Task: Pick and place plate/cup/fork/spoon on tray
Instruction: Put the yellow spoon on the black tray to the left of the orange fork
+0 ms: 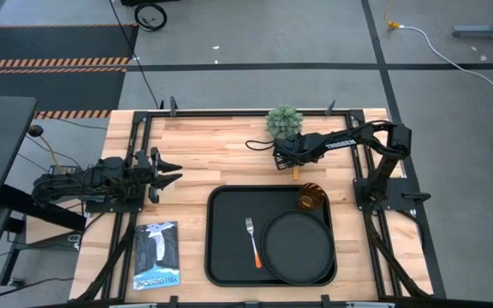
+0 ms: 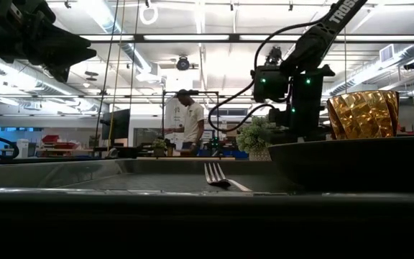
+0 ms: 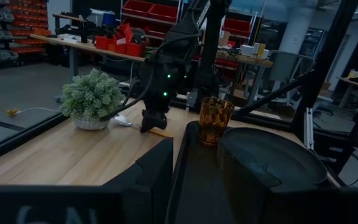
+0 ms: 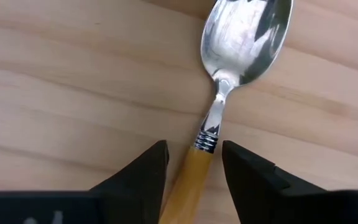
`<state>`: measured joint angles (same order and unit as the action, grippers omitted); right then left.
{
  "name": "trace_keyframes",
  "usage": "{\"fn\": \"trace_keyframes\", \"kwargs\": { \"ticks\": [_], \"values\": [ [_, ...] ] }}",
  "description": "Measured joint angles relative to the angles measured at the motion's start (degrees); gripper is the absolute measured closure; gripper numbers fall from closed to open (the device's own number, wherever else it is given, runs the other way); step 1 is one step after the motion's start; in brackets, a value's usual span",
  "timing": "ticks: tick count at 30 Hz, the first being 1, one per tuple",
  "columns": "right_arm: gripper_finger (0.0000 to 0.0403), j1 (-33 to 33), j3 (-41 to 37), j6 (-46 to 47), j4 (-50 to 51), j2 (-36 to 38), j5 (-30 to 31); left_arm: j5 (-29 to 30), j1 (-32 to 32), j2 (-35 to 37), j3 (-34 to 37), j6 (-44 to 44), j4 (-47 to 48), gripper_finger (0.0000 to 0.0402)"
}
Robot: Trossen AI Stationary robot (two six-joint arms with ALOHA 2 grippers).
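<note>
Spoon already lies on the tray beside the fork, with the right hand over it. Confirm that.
Not right. The spoon lies on the bare wooden table, outside the tray; the right wrist view shows wood under it. The right hand is over it, fingers astride its orange handle. Only the fork lies there.

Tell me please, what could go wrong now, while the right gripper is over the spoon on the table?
1. The right gripper has its fingers open on either side of the spoon handle, which lies flat on the wood; closing could pinch only the edge and let it slip.
2. The cup stands in the tray corner nearest that arm, so carrying the spoon over might knock it.
3. The plant sits close by and might be bumped.
</note>
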<state>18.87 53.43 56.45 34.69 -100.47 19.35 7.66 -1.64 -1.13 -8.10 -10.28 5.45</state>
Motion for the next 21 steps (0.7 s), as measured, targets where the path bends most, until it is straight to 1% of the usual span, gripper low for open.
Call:
{"fn": "trace_keyframes", "kwargs": {
  "ticks": [12, 15, 21],
  "values": [
    [0.0321, 0.02, -0.09, 0.02, -0.41, 0.7, -1.45, 0.0, 0.01, 0.02, 0.0, -0.05, -0.91, 0.0267],
    [0.0332, 0.04, -0.07, -0.44, -0.23, 0.75, -1.77, 0.0, 0.0, 0.02, 0.0, -0.04, -0.91, 0.0267],
    [0.0335, 0.03, -0.07, -1.4, -0.01, 0.75, -1.98, 0.0, -0.01, 0.02, 0.0, -0.06, -0.91, 0.0267]
  ]
}}
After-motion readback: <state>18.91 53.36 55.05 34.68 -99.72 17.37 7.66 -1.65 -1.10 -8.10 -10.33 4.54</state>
